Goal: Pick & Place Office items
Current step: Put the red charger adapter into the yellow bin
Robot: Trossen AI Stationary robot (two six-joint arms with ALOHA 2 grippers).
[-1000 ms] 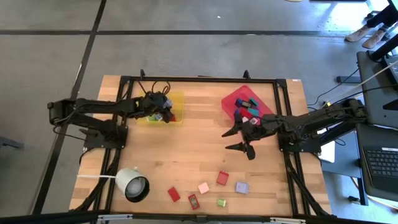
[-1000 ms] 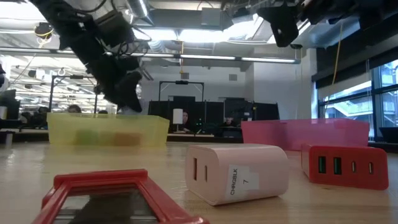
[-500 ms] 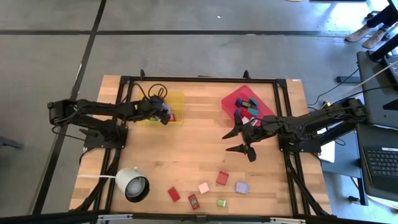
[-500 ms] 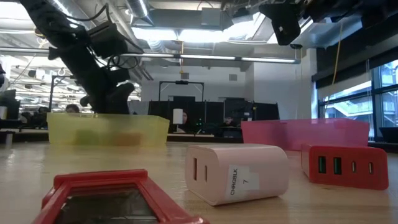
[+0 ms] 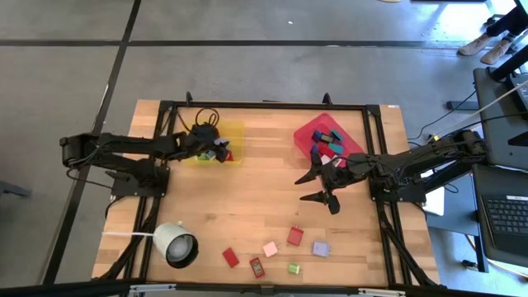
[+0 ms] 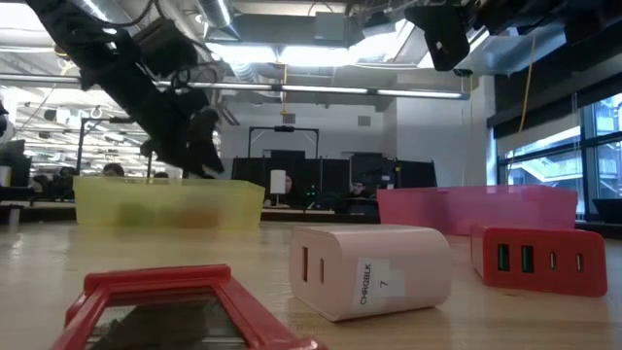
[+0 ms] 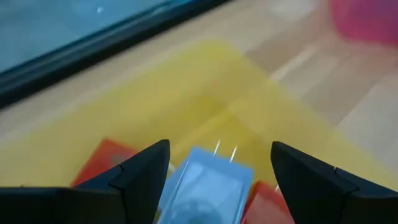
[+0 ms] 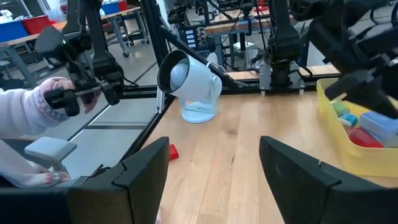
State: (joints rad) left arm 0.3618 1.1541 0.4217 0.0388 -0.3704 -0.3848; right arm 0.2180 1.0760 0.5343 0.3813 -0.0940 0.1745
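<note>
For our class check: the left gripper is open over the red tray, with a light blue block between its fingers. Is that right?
Not quite. The left gripper is open over the yellow tray, not the red one; the high view shows it. The light blue block does lie between its fingers.

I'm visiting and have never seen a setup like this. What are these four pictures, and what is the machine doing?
These are two robot arms at a wooden table. One picture looks straight down from above, one looks across the tabletop, and two come from cameras on the arms' wrists. The left tool hangs open over a yellow tray, with a pale blue block lying in the tray just below it. The right tool waits open and empty beside a red tray of blocks. More small blocks lie loose near the front edge, beside a white lamp-like object.
</note>
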